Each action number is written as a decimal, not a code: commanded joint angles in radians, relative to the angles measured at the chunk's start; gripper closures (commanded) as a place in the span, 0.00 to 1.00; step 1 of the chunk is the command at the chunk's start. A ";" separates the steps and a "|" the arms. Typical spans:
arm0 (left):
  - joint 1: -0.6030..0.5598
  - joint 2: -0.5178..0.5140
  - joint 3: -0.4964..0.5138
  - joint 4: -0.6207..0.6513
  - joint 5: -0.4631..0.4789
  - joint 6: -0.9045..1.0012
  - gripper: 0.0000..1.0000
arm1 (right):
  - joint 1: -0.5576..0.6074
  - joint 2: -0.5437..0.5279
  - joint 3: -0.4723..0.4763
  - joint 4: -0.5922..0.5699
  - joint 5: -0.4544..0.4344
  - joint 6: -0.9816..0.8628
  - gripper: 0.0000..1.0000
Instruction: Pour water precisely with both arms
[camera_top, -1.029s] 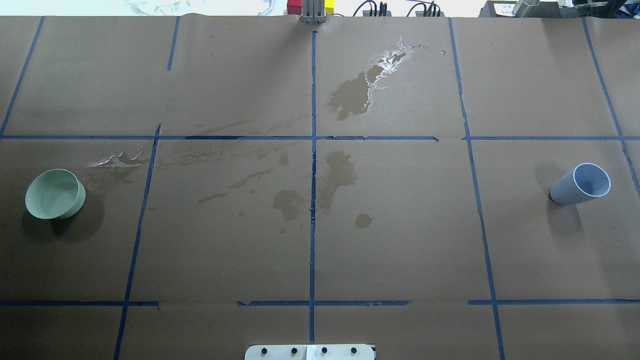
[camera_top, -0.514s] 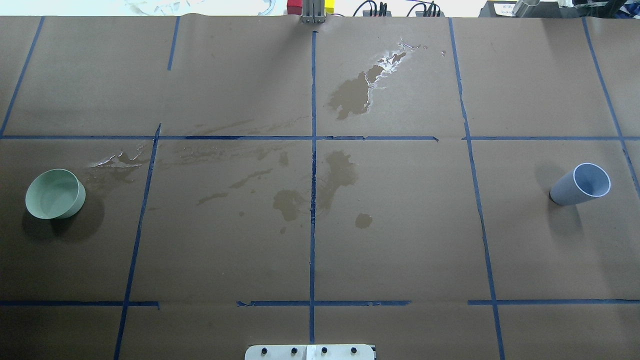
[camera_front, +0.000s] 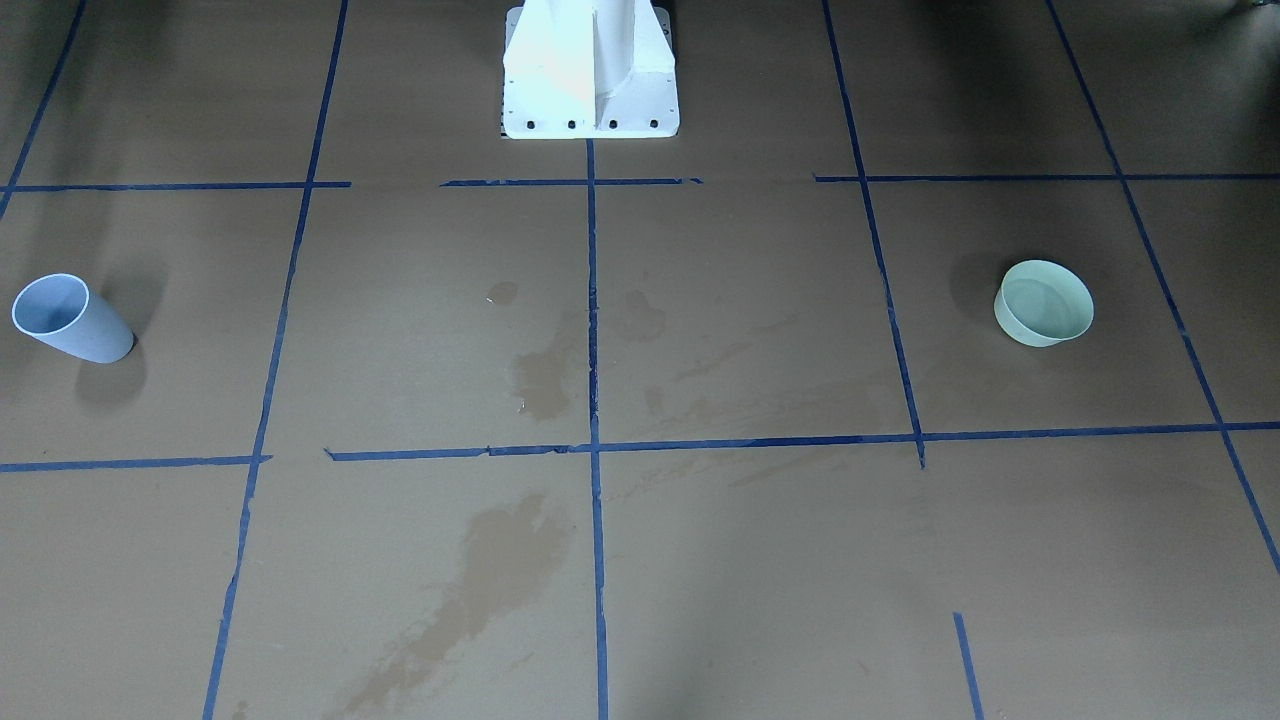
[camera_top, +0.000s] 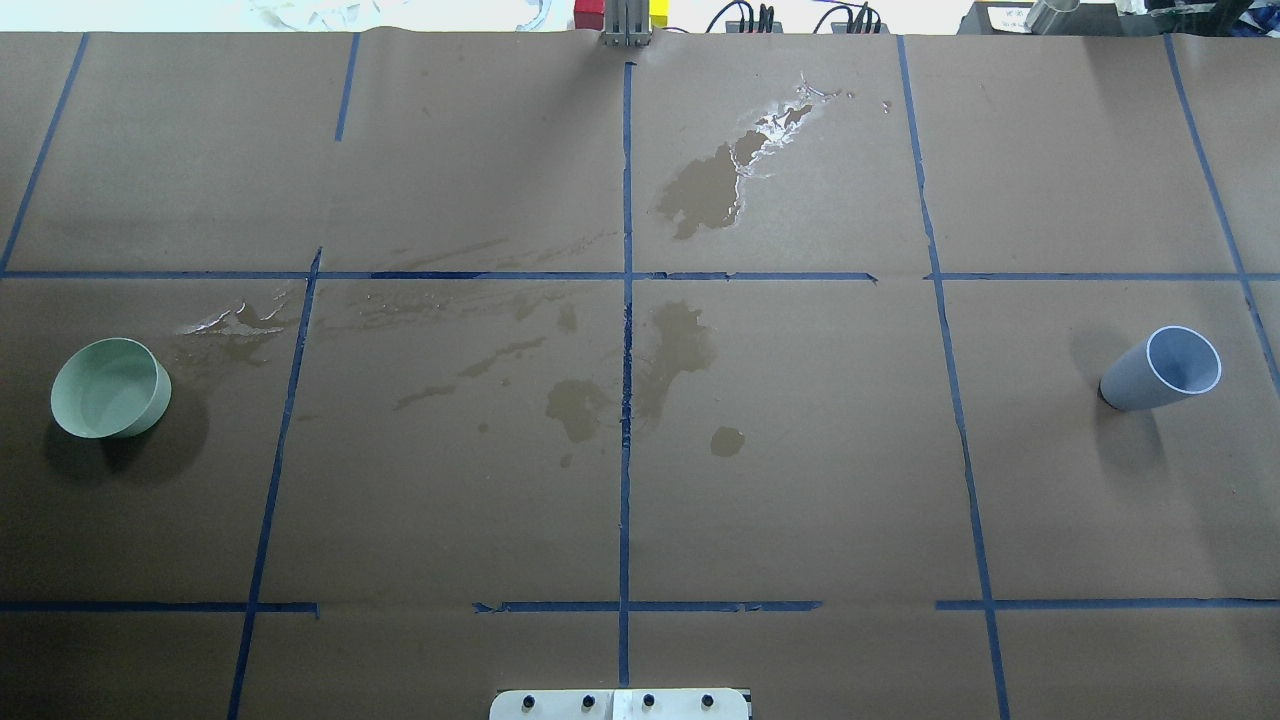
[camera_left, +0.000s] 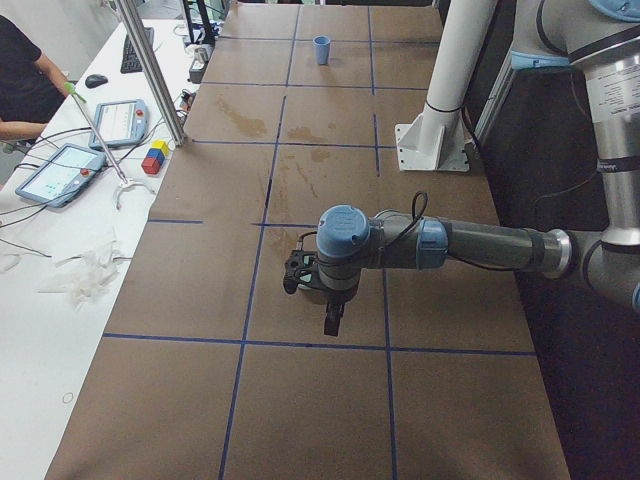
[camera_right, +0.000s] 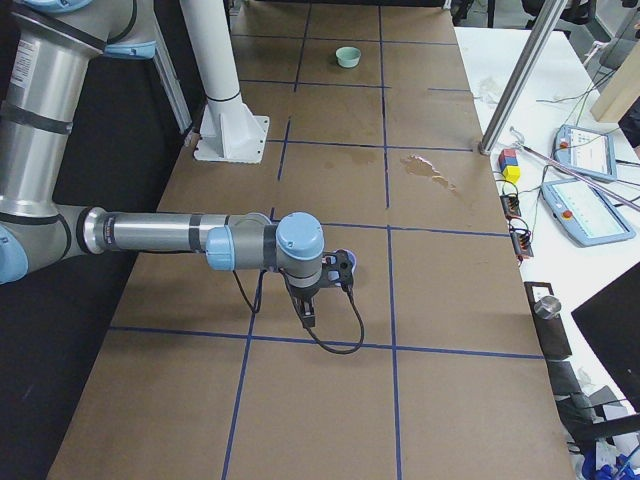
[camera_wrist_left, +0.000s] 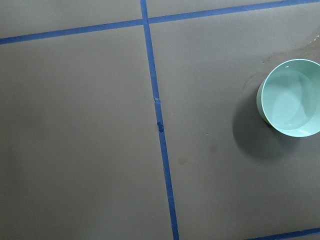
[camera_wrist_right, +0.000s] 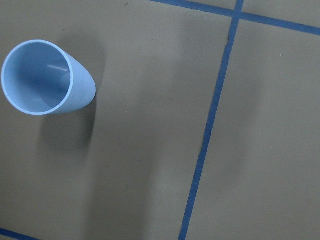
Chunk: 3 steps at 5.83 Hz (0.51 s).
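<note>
A mint green bowl stands at the table's left; it also shows in the front view and the left wrist view, where a faint glossy sheen like clear water lies inside. A light blue cup stands at the right, seen from above in the right wrist view. Both arms show only in the side views. The left gripper and the right gripper point down over the paper. I cannot tell whether either is open or shut.
Brown paper with a blue tape grid covers the table. Dark wet stains lie at its middle and far side. The white pedestal stands at the robot's edge. A metal post and tablets stand on the operators' side.
</note>
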<state>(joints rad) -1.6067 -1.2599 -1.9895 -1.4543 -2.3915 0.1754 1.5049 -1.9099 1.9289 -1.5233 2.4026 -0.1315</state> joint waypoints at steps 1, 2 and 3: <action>0.023 -0.001 -0.005 -0.001 -0.002 -0.007 0.00 | 0.000 -0.004 0.019 0.024 0.010 0.006 0.00; 0.046 0.000 -0.006 -0.001 -0.002 -0.008 0.00 | 0.000 -0.006 0.019 0.026 0.007 0.006 0.00; 0.051 0.000 -0.005 0.002 -0.005 -0.007 0.00 | -0.005 -0.008 0.019 0.025 0.012 0.006 0.00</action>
<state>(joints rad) -1.5650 -1.2598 -1.9945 -1.4547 -2.3940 0.1683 1.5028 -1.9158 1.9473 -1.4995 2.4119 -0.1262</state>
